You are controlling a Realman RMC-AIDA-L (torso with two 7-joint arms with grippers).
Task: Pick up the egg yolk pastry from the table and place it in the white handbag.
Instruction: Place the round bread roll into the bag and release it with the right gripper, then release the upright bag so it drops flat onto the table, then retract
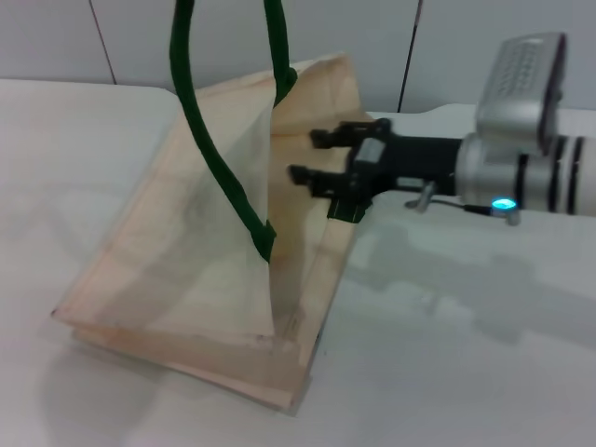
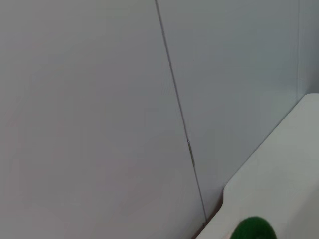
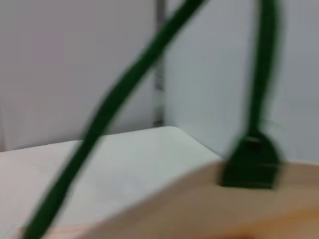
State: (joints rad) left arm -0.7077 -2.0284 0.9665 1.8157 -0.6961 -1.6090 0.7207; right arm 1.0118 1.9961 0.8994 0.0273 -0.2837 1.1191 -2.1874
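The white handbag [image 1: 186, 261] lies on its side on the table, its mouth pulled open and its dark green rope handles [image 1: 209, 158] running up out of the head view. My right gripper [image 1: 312, 155] is at the bag's open upper right edge, fingers apart with nothing between them. The egg yolk pastry is out of view. The right wrist view shows the bag's rim [image 3: 209, 209], a green tab [image 3: 251, 164] and a handle [image 3: 109, 109] close up. The left wrist view shows only a bit of green rope [image 2: 254, 230]; my left gripper is out of view.
The white table [image 1: 466, 354] stretches around the bag. A grey panelled wall [image 1: 56, 37] stands behind it, close to the table's far edge [image 2: 269, 164].
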